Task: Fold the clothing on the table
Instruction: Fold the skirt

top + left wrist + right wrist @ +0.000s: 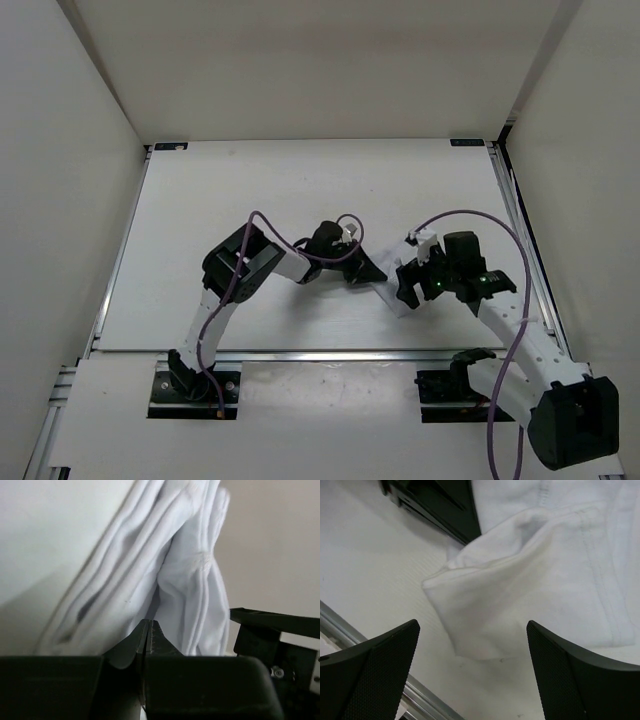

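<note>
While the clothing point(535, 580) lies bunched on the front half of the table point(380, 570), the left gripper point(148, 640) pinches it tight. The right gripper point(472, 625) is spread wide above it, holding nothing.

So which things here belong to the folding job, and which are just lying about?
Job: clothing, table, left gripper pinching the clothing, right gripper open over it.
Not the job: purple cables, walls.

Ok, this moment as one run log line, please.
left gripper shut on clothing | right gripper open, empty | clothing on table
</note>
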Motion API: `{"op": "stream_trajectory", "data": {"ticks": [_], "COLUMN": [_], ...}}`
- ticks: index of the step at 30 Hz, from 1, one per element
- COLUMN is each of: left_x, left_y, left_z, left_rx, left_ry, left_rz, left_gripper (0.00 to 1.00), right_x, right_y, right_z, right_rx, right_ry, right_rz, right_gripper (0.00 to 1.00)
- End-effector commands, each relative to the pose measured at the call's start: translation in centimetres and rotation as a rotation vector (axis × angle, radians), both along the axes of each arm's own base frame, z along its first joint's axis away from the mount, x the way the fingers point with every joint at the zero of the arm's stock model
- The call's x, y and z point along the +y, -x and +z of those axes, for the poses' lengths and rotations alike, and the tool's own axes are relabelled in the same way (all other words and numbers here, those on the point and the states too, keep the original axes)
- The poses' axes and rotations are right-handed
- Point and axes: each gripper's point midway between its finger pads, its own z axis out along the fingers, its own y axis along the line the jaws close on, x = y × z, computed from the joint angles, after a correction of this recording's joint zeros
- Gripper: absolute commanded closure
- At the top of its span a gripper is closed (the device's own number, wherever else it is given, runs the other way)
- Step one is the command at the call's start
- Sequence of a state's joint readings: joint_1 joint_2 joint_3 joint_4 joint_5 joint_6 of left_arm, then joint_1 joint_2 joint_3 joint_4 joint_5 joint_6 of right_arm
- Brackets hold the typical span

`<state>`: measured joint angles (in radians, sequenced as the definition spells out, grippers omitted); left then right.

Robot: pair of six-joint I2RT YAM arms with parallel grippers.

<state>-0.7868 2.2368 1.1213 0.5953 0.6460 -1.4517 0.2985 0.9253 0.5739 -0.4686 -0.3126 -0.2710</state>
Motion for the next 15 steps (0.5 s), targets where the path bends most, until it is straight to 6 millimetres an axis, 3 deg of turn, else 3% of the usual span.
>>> {"op": "stream_trajectory", "data": {"ticks": [1, 2, 4, 6, 7, 8, 9, 10, 11, 15], "left_x": [0.8, 1.3, 1.0, 1.5, 1.6, 1.6, 1.9, 1.8, 1.7, 1.2], "left_y": [-2.9, -2.9, -3.4, -3.6, -3.7, -3.7, -3.7, -3.9, -4.1, -5.0], "left_z": [6.3, 6.1, 8.5, 9.5, 10.4, 10.9, 11.3, 12.0, 12.7, 13.6], "left_rx": [-0.138, -0.148, -0.218, -0.245, -0.26, -0.276, -0.28, -0.289, -0.302, -0.282], "left_ry": [0.074, 0.05, 0.048, 0.032, 0.039, 0.05, 0.053, 0.057, 0.069, 0.105], "left_rz": [0.01, -0.019, -0.06, -0.09, -0.09, -0.096, -0.101, -0.107, -0.113, -0.128], "left_gripper": [1.0, 1.0, 1.0, 0.98, 0.96, 0.92, 0.87, 0.85, 0.82, 0.81], "right_x": [-0.4, -1.0, -2.1, -2.4, -2.8, -2.5, -2.5, -3.0, -2.8, -2.7], "right_y": [-3.0, -3.3, -4.6, -5.4, -6.1, -6.3, -6.7, -6.9, -7.1, -7.7], "right_z": [3.0, 2.8, 3.7, 4.3, 4.8, 4.6, 4.5, 4.3, 4.1, 4.2], "right_rx": [-0.068, -0.057, -0.08, -0.053, -0.04, 0.003, 0.034, 0.046, 0.061, 0.121], "right_ry": [-0.048, -0.03, -0.029, -0.064, -0.087, -0.117, -0.149, -0.152, -0.162, -0.192], "right_rz": [-0.082, -0.113, -0.157, -0.181, -0.212, -0.204, -0.208, -0.224, -0.218, -0.208], "right_gripper": [0.09, 0.1, 0.15, 0.22, 0.34, 0.59, 0.73, 0.94, 1.0, 1.0]}}
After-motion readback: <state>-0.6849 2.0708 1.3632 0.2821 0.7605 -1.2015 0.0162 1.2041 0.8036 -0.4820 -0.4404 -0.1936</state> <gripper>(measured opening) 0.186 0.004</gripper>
